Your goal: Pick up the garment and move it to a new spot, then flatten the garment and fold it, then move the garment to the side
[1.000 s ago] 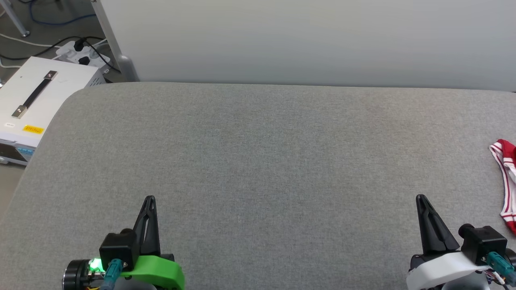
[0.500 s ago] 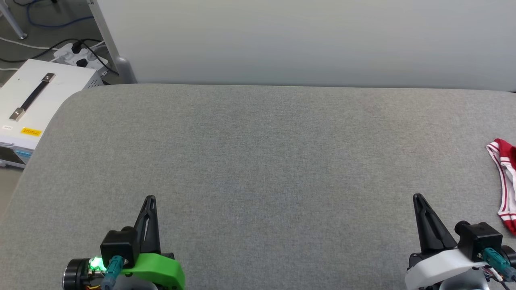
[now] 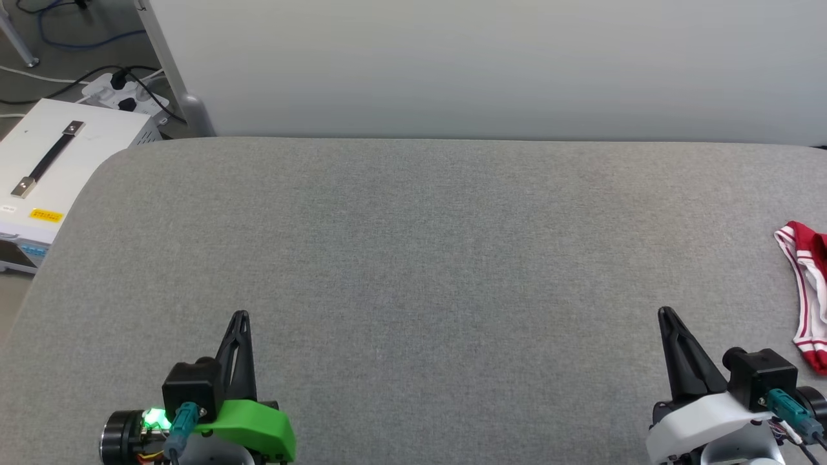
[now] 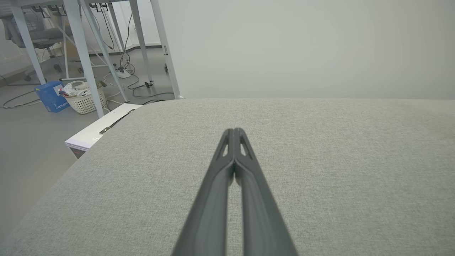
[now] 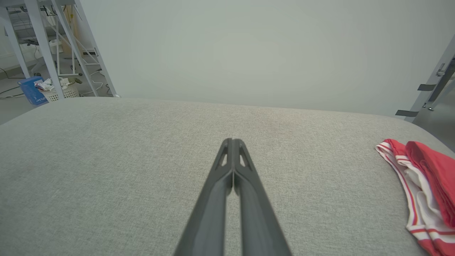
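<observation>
Change: the whole head view has slid vs a sec ago. The white box (image 3: 45, 168) off the grey tabletop's (image 3: 413, 258) left corner now sits nearer the frame edge, and a bit more of the garment (image 3: 804, 284) shows. That's the cam turning twd the tabletop's right end, not things moving.

Garment: lies at the tabletop's far right edge, well apart from both grippers. Red body w/ white + red-striped trim. In the right wrist view the garment (image 5: 423, 177) is bunched in soft folds. The rest is cut off by the frame, so can't tell if it's folded.

Meaning for task: prob. the robot is swinging its gaze twd the garment. The scene fits 2 stages: heaped at the edge waiting for pickup, or already set aside after folding. The pics don't settle which.

Left gripper (image 3: 240, 316): well above the tabletop's near-left part, fingers pointing at its far edge. Jaws fully closed, tips touching, nothing btw them.

Right gripper (image 3: 664, 312): mirror pose over the tabletop's near-right part, garment off to its right, not touching. Jaws pressed together, empty.

Arms: both in the same spot in the head view as a sec ago. Wrists level, parked-looking, no reach under way.
</observation>
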You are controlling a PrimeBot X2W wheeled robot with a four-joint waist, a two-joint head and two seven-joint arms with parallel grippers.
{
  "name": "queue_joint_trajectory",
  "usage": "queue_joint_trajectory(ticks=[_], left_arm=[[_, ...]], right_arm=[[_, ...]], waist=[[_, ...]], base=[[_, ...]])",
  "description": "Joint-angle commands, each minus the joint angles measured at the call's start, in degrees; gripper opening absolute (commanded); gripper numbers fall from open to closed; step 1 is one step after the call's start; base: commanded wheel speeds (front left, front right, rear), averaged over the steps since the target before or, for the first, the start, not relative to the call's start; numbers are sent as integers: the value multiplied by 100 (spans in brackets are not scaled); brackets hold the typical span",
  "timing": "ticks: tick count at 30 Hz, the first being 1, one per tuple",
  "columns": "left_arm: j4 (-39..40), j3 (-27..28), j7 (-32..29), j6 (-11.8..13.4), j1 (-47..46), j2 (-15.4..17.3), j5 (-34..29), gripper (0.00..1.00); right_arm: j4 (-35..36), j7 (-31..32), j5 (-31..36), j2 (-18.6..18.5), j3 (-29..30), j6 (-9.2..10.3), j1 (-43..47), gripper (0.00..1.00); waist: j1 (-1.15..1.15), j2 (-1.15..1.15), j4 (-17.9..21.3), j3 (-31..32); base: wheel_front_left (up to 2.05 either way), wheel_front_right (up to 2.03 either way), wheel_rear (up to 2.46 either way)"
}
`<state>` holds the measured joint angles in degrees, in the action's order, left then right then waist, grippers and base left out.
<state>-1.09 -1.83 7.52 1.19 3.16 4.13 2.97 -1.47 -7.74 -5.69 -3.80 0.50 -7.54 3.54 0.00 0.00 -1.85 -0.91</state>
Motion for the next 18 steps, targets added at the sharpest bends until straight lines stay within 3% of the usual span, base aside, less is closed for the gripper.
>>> queue_joint_trajectory(ticks=[1,18], left_arm=[[27,21,-24,-35,-112,-22,-43,0],[49,64,-220,-58,-167,-50,-112,0]], right_arm=[[45,42,57,18,-8,3,-100,0],[72,239,195,38,-19,3,-169,0]], waist=[[0,0,4,2],[0,0,53,26]], base=[[0,0,0],[0,0,0]])
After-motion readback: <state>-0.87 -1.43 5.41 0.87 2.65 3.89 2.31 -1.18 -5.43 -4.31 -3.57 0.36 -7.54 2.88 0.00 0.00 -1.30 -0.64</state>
